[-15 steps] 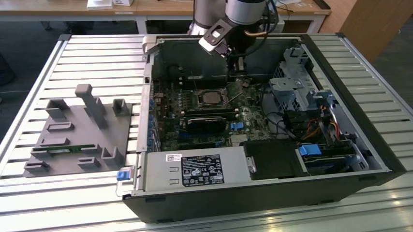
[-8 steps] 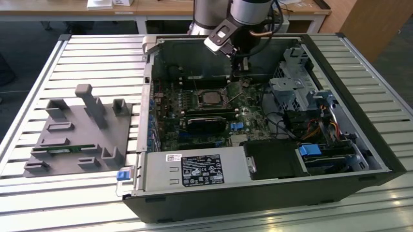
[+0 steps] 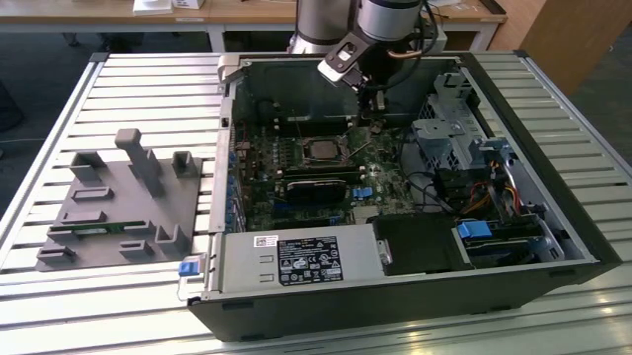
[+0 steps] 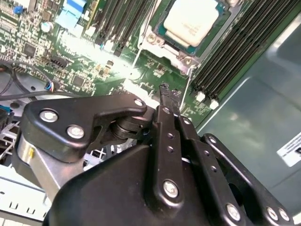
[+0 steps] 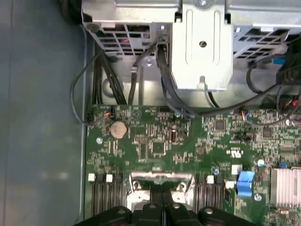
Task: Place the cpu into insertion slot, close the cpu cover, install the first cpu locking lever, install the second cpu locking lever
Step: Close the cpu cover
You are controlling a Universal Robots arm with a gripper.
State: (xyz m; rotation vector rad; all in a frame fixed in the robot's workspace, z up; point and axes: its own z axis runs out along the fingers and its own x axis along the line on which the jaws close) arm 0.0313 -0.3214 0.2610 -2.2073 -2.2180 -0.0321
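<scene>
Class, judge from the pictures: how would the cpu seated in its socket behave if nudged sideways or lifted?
The cpu looks a flat, metal-topped square, so probably stiff and light. The cpu cover frames it closely, so a sideways nudge likely would not shift it. Its smooth top may prove slippery to pinch.

A slatted metal table [image 3: 129,81] carries two things: an open black computer case [image 3: 395,314] at the exterior view's right, and just beside it, at the exterior view's left, a grey fixture tray [image 3: 109,222] (posts standing upright on it).
</scene>
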